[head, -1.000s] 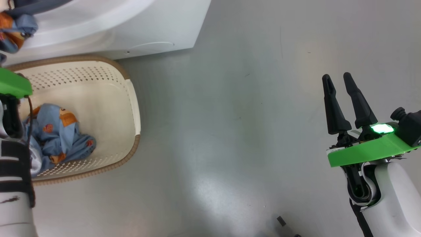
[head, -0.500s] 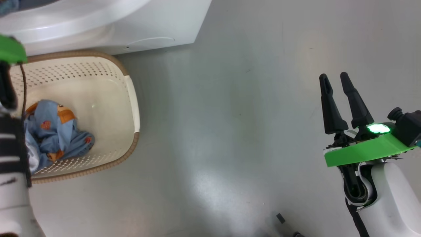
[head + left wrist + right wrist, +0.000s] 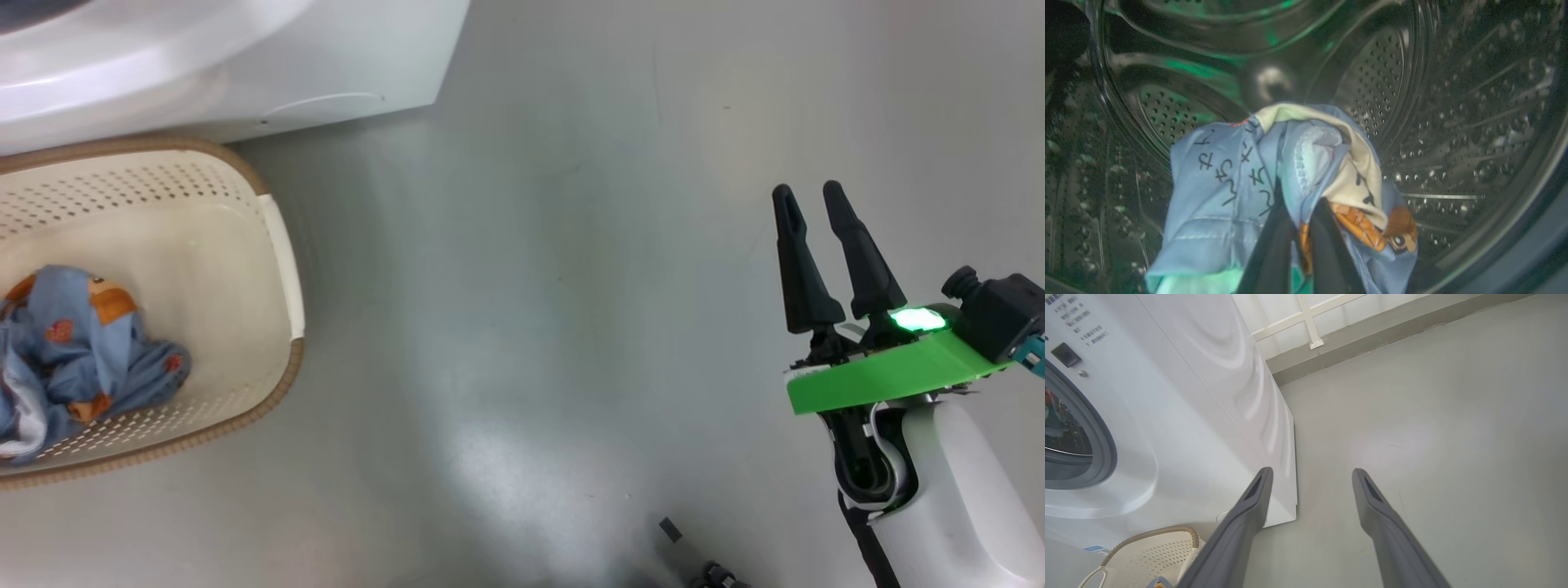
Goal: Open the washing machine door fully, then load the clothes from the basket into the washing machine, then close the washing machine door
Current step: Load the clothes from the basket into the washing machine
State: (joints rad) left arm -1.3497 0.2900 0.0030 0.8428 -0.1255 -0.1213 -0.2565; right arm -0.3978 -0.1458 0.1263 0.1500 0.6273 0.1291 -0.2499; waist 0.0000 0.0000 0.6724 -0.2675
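Raised from the basket (image 3: pixel 277 269) since a second before, the left end effector (image 3: pixel 1300 196) was pinched on a blue garment (image 3: pixel 1224 183) draped over it inside the drum (image 3: pixel 1453 122); release was judged next, more clothes (image 3: pixel 73 359) being left in the basket

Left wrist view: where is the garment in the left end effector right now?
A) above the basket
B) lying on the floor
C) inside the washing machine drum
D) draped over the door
C: the left end effector is pinched on the blue garment, with the perforated steel wall of the washing machine drum curving all around it.
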